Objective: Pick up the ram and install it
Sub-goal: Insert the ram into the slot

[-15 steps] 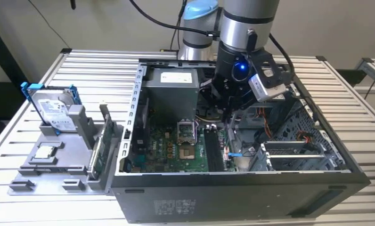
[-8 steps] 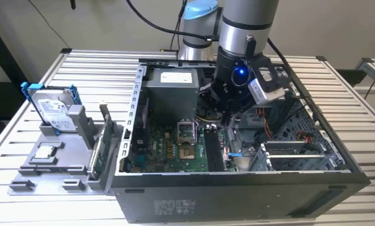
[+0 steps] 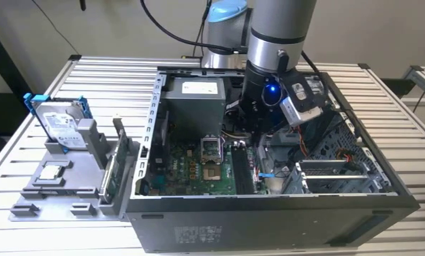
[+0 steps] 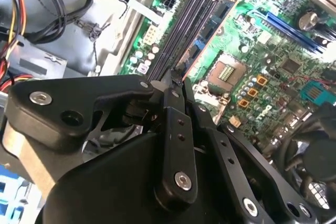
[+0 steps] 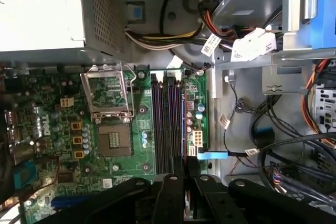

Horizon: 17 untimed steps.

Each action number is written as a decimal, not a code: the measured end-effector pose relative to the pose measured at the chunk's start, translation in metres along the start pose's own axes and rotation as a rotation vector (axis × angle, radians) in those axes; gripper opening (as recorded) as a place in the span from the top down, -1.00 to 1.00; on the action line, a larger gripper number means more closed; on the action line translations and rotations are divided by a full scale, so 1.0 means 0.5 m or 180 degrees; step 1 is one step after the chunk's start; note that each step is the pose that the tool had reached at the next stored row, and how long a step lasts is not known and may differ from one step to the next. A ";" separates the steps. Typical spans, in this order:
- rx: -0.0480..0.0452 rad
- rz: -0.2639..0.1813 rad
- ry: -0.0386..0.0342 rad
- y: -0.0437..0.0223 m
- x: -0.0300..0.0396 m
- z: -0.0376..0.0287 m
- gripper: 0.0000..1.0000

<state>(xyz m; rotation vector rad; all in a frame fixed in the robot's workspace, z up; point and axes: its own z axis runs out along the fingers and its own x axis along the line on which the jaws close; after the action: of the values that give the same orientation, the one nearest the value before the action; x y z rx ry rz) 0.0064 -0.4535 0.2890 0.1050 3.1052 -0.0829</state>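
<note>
Ram (image 5: 187, 199) clamped within pincer (image 5: 184, 168)

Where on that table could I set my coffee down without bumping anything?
The table is bare on the exterior view's right of the computer case, and behind the grey rack on that view's left. Inside the case it is crowded with cables and the arm.

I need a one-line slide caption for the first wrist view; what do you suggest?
Gripper near the memory slots of the motherboard, CPU socket beside them.
</note>
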 end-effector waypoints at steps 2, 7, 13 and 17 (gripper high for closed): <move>0.0000 -0.0008 0.0000 0.000 0.000 0.008 0.72; -0.0001 -0.0025 -0.0002 0.001 -0.003 0.024 0.72; 0.0000 -0.0035 -0.0002 0.000 -0.005 0.035 0.72; -0.0001 -0.0041 -0.0002 -0.001 -0.005 0.046 0.72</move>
<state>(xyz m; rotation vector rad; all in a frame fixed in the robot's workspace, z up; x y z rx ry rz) 0.0098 -0.4553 0.2659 0.0849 3.1054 -0.0827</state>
